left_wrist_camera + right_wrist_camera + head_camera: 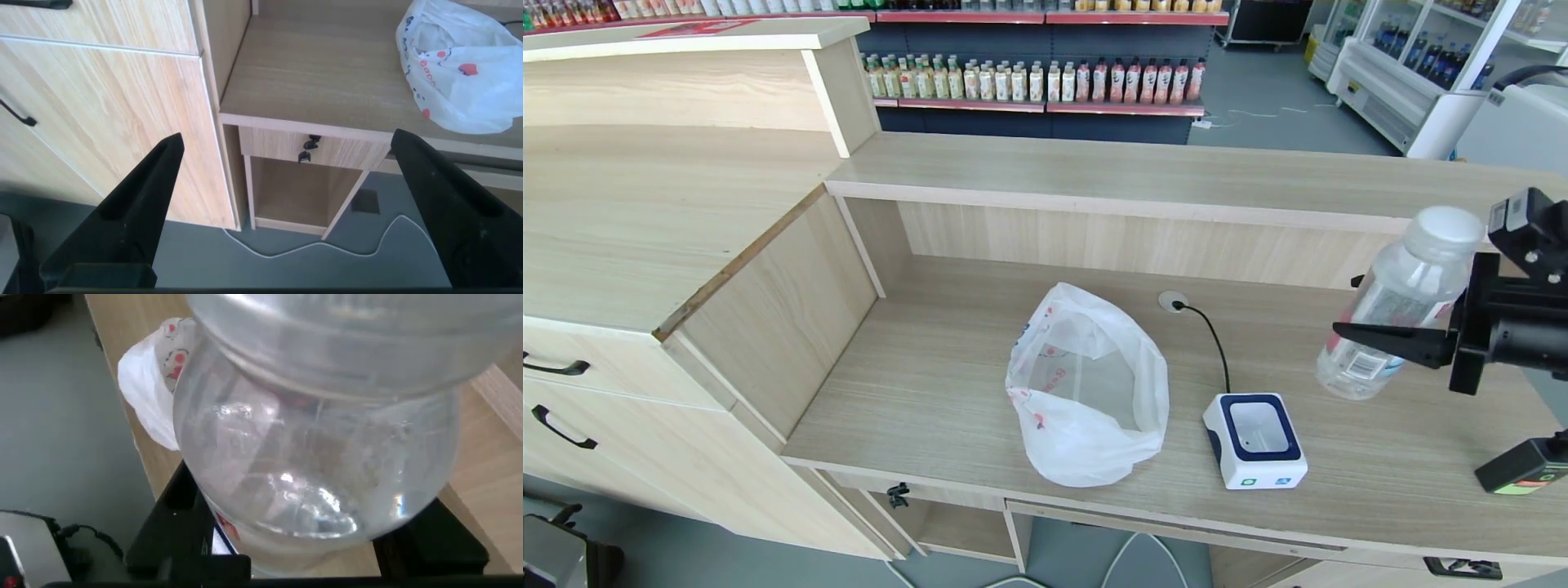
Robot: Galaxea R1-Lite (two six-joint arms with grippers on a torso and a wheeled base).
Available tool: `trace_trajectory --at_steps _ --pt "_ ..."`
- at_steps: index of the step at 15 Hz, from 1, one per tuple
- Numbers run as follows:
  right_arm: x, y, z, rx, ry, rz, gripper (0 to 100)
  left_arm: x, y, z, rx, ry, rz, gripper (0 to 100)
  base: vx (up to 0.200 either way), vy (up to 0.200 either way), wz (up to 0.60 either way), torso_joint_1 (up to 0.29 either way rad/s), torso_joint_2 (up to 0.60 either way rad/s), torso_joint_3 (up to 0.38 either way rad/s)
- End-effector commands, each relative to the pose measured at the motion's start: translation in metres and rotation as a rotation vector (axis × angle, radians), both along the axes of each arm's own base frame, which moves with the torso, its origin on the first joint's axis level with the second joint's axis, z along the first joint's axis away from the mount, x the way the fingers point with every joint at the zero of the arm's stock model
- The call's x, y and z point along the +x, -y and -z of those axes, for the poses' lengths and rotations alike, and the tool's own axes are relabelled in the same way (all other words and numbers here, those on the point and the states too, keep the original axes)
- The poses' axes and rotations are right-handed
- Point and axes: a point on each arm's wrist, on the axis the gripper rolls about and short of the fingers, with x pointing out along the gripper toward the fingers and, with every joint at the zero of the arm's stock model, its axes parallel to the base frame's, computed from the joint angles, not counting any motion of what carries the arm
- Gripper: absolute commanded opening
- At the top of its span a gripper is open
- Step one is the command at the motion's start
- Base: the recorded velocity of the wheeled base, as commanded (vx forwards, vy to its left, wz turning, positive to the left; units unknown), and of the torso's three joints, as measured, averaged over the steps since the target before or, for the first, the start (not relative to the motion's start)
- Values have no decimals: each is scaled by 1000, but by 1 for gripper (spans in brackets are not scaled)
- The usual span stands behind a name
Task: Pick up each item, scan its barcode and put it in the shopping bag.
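Shopping bag (1086, 392) open-mouthed on counter (915, 392); clear bottle (1409, 294) in right gripper (1347, 307)

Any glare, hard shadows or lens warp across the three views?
Head view: mild wide-angle bowing along the edges of the wooden counter, even light, only a soft shadow under the white plastic shopping bag. Right wrist view: bright specular spots on the clear plastic water bottle in the right pincer. Left wrist view: the open left pincer reads as a dark silhouette against the lit floor.

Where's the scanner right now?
Head view: scanner sits on the counter, just right of the shopping bag, near the front edge; bottle in the right pincer is farther right.
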Motion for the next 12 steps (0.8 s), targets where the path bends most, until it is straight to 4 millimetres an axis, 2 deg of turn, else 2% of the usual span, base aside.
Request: trace_trajectory --at_steps 1,4,6,7,8,9,12 --pt "-7 -13 -18 124 -15 198 0 0 0 0 0 0 -1 100 0 0 0 0 0 0" --pt "-7 -32 -17 220 -52 491 0 0 0 0 0 0 -1 100 0 0 0 0 0 0" --pt "-8 -37 -18 218 -20 547 0 0 0 0 0 0 -1 100 0 0 0 0 0 0" --pt "-13 -51 -12 200 40 725 0 0 0 0 0 0 -1 100 0 0 0 0 0 0" --pt "-15 -55 -11 183 50 818 0 0 0 0 0 0 -1 100 0 0 0 0 0 0" --pt "-16 -55 -10 168 51 874 0 0 0 0 0 0 1 100 0 0 0 0 0 0" --pt "-20 -54 -8 155 41 875 0 0 0 0 0 0 1 100 0 0 0 0 0 0"
